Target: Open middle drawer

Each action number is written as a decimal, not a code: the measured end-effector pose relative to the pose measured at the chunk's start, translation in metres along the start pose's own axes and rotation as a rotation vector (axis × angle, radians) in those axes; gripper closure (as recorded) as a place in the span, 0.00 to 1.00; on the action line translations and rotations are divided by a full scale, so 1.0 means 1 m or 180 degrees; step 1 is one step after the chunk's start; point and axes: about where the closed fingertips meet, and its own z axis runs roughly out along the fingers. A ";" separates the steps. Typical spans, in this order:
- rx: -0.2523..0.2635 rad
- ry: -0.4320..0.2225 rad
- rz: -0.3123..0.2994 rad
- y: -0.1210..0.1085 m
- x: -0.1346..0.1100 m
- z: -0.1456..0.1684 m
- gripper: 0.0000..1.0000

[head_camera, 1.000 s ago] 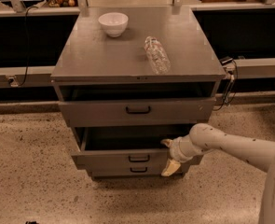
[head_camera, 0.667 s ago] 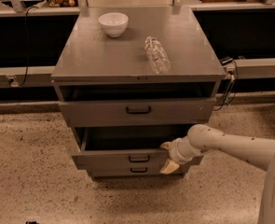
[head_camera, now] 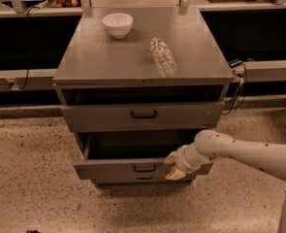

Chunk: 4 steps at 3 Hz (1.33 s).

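Observation:
The middle drawer of the grey cabinet is pulled partway out, and its dark inside shows above its front panel. Its small black handle is uncovered. My gripper is at the front panel, just right of the handle, reaching in from the right on the white arm. Its two yellowish fingers stand apart, one near the panel's top edge and one near its bottom edge, and hold nothing.
The top drawer stands slightly out and the narrow bottom drawer is shut under the middle one. A white bowl and a clear plastic bottle lie on the cabinet top. Speckled floor lies in front.
The gripper has shifted slightly left along the front panel, towards the handle. The middle drawer has come out a little further.

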 end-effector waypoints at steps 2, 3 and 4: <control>-0.0182 -0.0162 -0.0061 0.006 -0.008 -0.010 0.64; -0.0194 -0.0162 -0.0069 0.007 -0.008 -0.008 0.39; -0.0352 -0.0063 -0.0033 0.006 -0.003 0.001 0.15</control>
